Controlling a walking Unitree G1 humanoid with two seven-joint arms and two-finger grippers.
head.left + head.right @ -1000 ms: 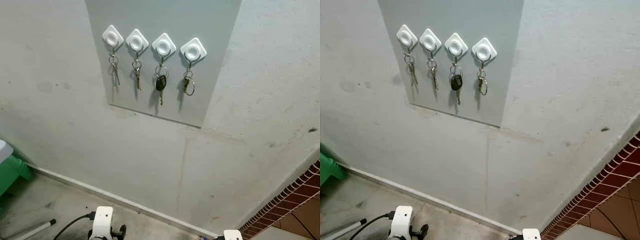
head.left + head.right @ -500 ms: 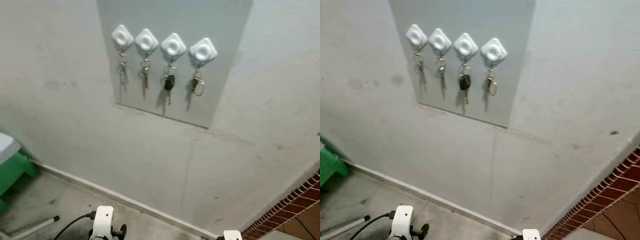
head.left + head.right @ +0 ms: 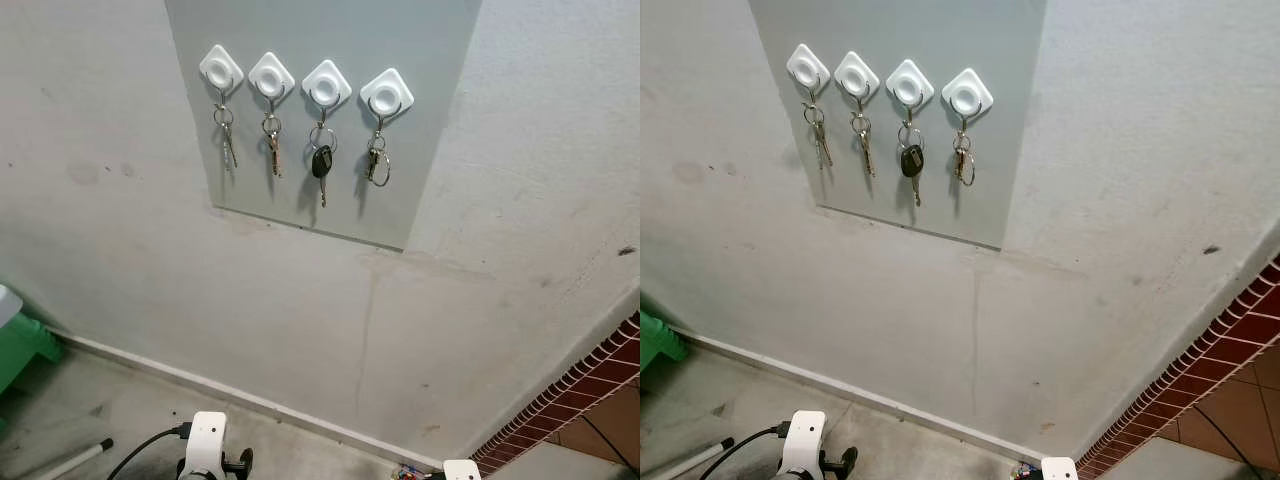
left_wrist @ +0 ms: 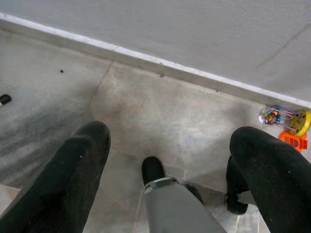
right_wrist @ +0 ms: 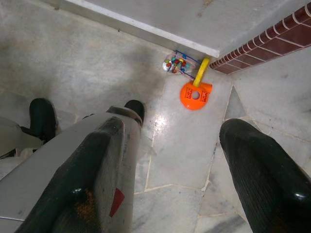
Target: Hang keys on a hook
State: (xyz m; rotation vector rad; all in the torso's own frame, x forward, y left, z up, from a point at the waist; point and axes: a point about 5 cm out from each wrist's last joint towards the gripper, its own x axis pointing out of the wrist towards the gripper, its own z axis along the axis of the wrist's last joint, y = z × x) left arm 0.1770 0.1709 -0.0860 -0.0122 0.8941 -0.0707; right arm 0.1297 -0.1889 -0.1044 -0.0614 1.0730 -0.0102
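Grey wall panel (image 3: 320,120): four white diamond hooks (image 3: 328,82) each already carry keys (image 3: 321,163), same as a second ago; only the camera shifted. Left gripper (image 4: 170,170) and right gripper (image 5: 184,165) hang low over the floor, fingers wide apart, empty, so hanging looks done

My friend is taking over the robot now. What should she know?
Left end effector: open, holding nothing, low over the floor.
Right end effector: open, holding nothing, low over the floor.
Four white hooks on the grey panel, each with keys hanging.
Done: by the look of it, all keys hung.
Left: probably nothing; a toy lies by the wall.
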